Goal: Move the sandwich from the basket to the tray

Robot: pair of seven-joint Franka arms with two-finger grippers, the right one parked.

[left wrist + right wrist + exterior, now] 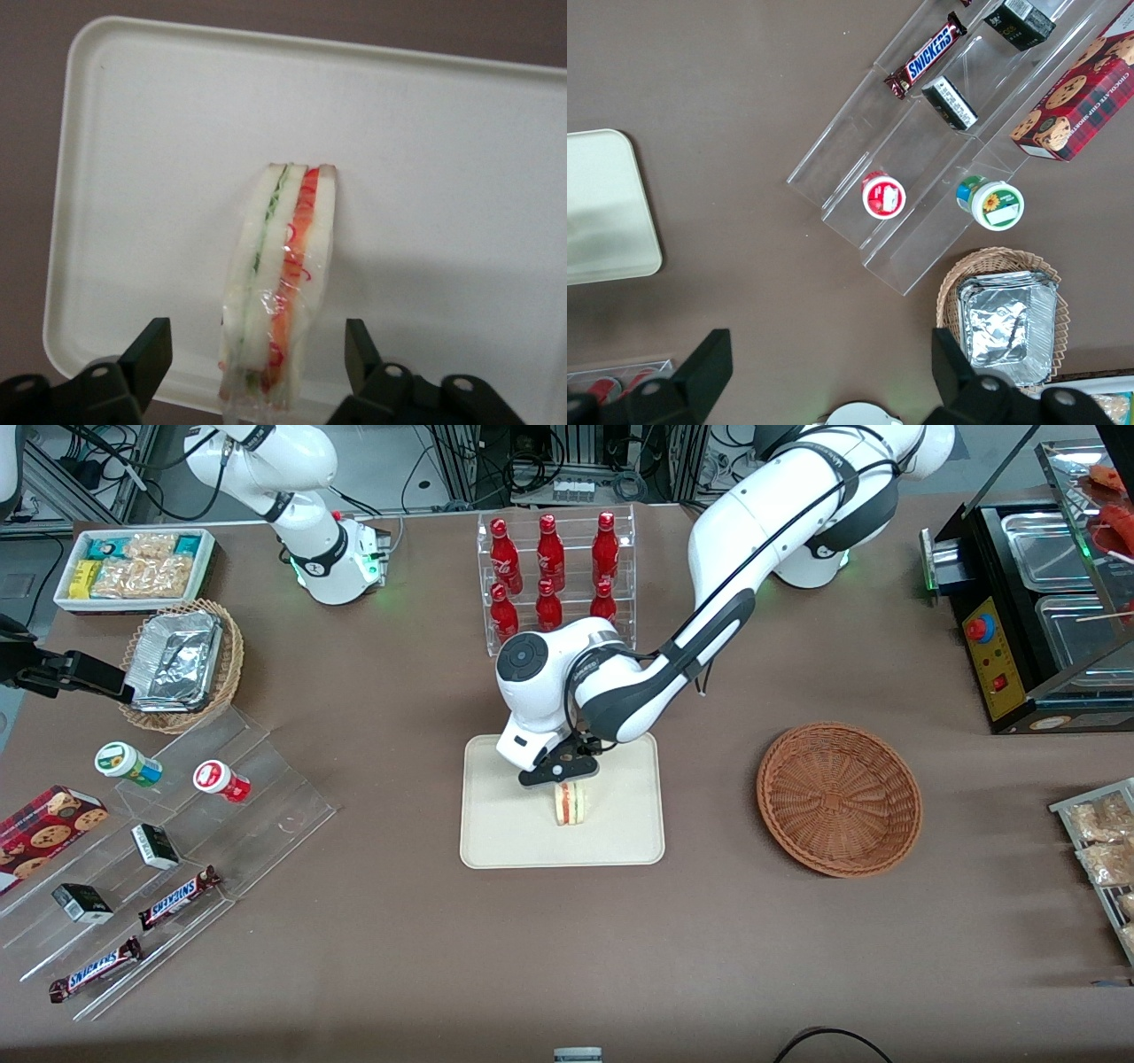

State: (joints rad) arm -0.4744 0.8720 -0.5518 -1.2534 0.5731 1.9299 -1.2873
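Observation:
The sandwich stands on its edge on the cream tray, near the tray's middle, wrapped in clear film. My left gripper hovers just above it. In the left wrist view the sandwich sits between the two black fingers with a gap on each side, so the gripper is open and not touching it. The tray fills most of that view. The reddish-brown wicker basket lies empty beside the tray, toward the working arm's end of the table.
A clear rack of red bottles stands farther from the front camera than the tray. Clear steps with snacks and a tan basket of foil containers lie toward the parked arm's end. A black appliance stands at the working arm's end.

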